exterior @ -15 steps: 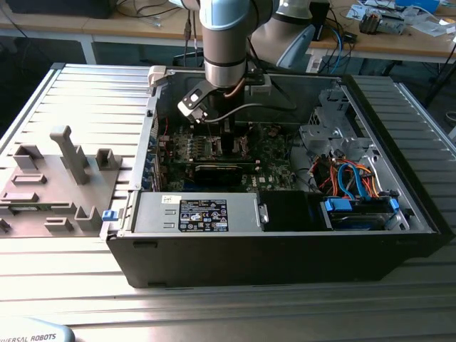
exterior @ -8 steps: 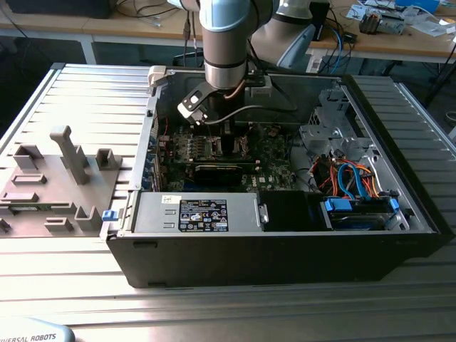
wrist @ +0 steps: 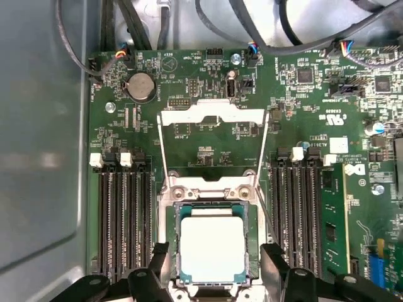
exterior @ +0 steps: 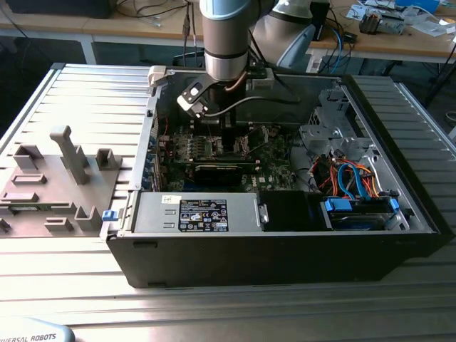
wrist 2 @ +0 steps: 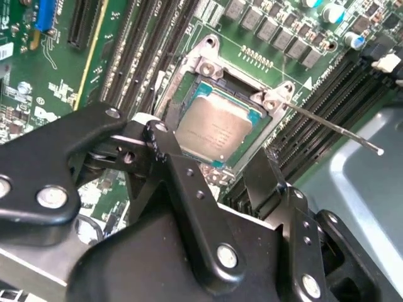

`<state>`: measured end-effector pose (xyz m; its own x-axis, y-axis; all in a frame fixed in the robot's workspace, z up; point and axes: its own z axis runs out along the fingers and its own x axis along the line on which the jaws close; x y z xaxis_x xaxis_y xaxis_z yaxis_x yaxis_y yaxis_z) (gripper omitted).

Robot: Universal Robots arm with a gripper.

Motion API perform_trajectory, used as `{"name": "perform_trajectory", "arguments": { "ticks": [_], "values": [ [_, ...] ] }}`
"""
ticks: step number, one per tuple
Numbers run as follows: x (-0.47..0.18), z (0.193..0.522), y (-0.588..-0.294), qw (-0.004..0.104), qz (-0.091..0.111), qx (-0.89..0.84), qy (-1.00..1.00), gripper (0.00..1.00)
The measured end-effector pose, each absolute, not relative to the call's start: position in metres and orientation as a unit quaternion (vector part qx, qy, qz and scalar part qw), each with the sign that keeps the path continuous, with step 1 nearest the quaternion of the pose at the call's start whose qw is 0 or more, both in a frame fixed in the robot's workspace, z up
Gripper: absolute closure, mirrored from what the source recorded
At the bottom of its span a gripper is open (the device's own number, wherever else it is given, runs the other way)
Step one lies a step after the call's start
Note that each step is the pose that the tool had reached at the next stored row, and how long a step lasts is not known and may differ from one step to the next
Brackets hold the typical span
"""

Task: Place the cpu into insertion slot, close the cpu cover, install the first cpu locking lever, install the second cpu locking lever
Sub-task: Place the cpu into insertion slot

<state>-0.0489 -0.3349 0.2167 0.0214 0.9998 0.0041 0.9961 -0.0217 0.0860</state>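
The cpu (wrist: 211, 249) (wrist 2: 213, 129), a flat square chip with a dull silver top, lies seated in the insertion slot (wrist: 169, 202) (wrist 2: 208, 64) on the green board. The cpu cover (wrist: 211, 114), a thin silvery frame, is swung open and back from the slot. My gripper (wrist: 214, 257) (wrist 2: 210, 146) hangs just above the socket, open, one black finger on each side of the chip with a gap on both sides. A thin wire locking lever (wrist 2: 334, 131) (wrist: 264, 212) stands raised beside the slot. In the exterior view the gripper (exterior: 228, 137) reaches down into the open computer case.
Black memory slots (wrist: 123, 220) (wrist: 301, 214) flank the socket on both sides. The case wall (wrist: 44, 157) is close beside the board. A power supply (exterior: 199, 214) and a drive bay with blue cables (exterior: 356, 182) fill the case front. A grey fixture (exterior: 64, 164) lies outside at the exterior view's left.
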Motion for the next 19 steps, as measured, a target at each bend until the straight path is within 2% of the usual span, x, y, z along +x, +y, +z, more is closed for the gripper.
{"name": "perform_trajectory", "arguments": {
  "ticks": [4, 6, 8, 9, 10, 12, 13, 14, 17, 19],
  "values": [
    [-0.048, 0.216, -0.332, 0.018, 0.036, 0.71, 0.703, 0.33],
    [-0.047, 0.216, -0.328, 0.017, 0.036, 0.709, 0.704, 0.33],
    [-0.047, 0.217, -0.327, 0.017, 0.036, 0.709, 0.704, 0.47],
    [-0.047, 0.217, -0.327, 0.017, 0.036, 0.709, 0.704, 0.47],
    [-0.047, 0.217, -0.327, 0.016, 0.036, 0.709, 0.704, 0.53],
    [-0.046, 0.217, -0.327, 0.009, 0.026, 0.709, 0.704, 0.65],
    [-0.046, 0.217, -0.327, 0.003, 0.019, 0.709, 0.705, 0.65],
    [-0.045, 0.217, -0.328, -0.003, 0.012, 0.709, 0.705, 0.71],
    [-0.035, 0.217, -0.328, -0.024, -0.011, 0.71, 0.704, 0.89],
    [-0.028, 0.217, -0.329, -0.032, -0.019, 0.709, 0.704, 0.89]
  ]
}}
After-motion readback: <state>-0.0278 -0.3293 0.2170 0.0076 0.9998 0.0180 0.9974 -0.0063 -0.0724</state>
